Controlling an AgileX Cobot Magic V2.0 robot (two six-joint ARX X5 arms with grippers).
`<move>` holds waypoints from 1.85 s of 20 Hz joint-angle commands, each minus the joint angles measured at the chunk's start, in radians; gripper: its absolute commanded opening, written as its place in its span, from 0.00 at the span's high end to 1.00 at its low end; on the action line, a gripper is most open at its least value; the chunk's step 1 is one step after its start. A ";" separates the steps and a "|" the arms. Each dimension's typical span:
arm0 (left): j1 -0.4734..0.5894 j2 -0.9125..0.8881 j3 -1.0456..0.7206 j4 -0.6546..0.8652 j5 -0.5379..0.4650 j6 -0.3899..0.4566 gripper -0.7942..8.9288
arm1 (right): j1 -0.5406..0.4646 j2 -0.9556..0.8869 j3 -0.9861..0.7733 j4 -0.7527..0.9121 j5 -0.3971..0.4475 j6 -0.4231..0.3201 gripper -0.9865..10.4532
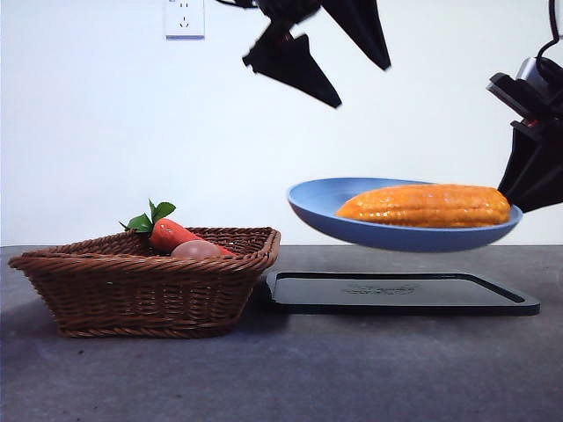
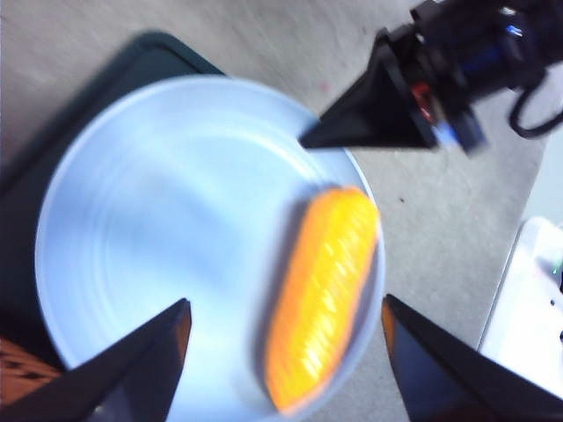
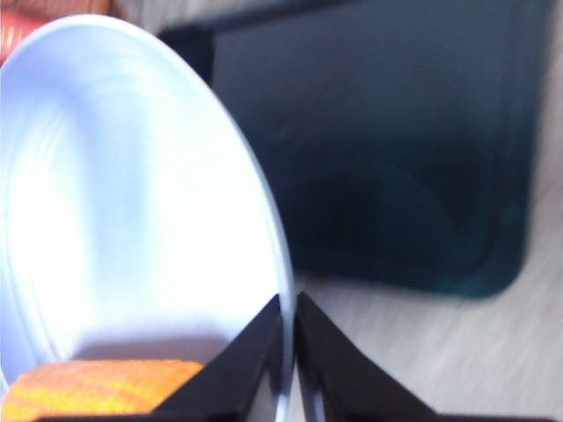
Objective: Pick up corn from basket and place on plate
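Above black tray (image 1: 400,294), right tool (image 3: 288,352) pinching plate (image 1: 352,230) rim, corn (image 1: 427,206) aboard, left tool (image 2: 286,338) spread overhead, basket (image 1: 141,281) beside.

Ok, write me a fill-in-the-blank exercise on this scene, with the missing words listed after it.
1. The corn lies on the blue ____.
2. The right gripper is shut on the plate's ____, holding it in the air above the black tray.
3. The left gripper hangs above the plate with its jaws ____.
4. The carrot sits in the ____.

Missing words: plate; rim; open; basket
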 commanded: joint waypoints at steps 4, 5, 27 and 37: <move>0.002 0.023 0.088 -0.035 0.005 0.010 0.56 | -0.015 0.207 0.171 0.012 -0.004 0.010 0.91; 0.002 0.023 0.096 -0.037 0.005 0.010 0.56 | -0.016 0.257 0.208 0.010 -0.004 0.011 0.91; 0.002 0.023 0.097 -0.029 0.004 0.010 0.56 | -0.019 0.506 0.351 -0.002 0.001 0.025 0.79; 0.010 0.023 0.097 -0.033 0.004 0.010 0.56 | -0.090 0.180 0.354 -0.266 -0.002 -0.118 0.76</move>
